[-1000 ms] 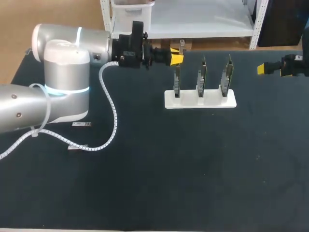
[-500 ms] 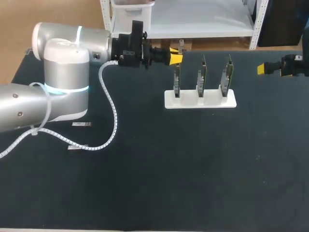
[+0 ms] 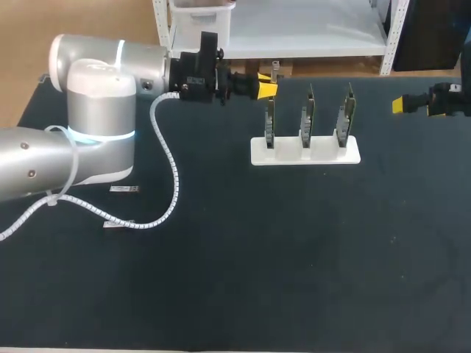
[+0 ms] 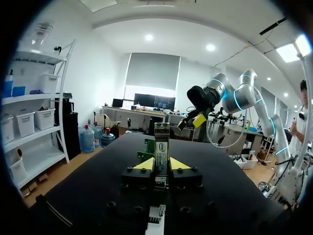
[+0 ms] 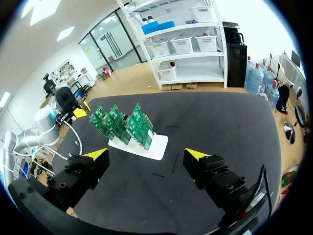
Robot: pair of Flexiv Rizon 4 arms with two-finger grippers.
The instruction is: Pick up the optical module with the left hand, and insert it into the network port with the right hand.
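Clamped and holding: got the optical module (image 4: 161,139) pinched in the left gripper (image 4: 162,165), with a yellow fingertip (image 4: 145,164) pressing on it from each side. Sticking well out past those tips, long and narrow, upright in the wrist view. From overhead, hanging at the far edge of the bench (image 3: 294,257), a little right of its middle, out on the end of the big silver-white left arm (image 3: 96,110) coming in from the left side.

Just beside it, toward the right and a touch nearer: a white stand (image 3: 305,152) carrying three green circuit boards (image 3: 307,118), all upright in a row, edge-on from above. Close to the leftmost board with that module, but apart from it, no contact. Cannot make out the network port itself on the boards, too small from here.

Over to the far right corner now: parked there with the right gripper (image 5: 146,156), pincer spread wide apart, gripping nothing. Looking along it at the stand and boards across the dark bench, well apart from them.

Also lying on the bench toward the left edge: two small silvery pieces (image 3: 124,189), flat, one in front of the other, and a white spiral cable (image 3: 174,176) drooping from the left arm and looping down beside them.
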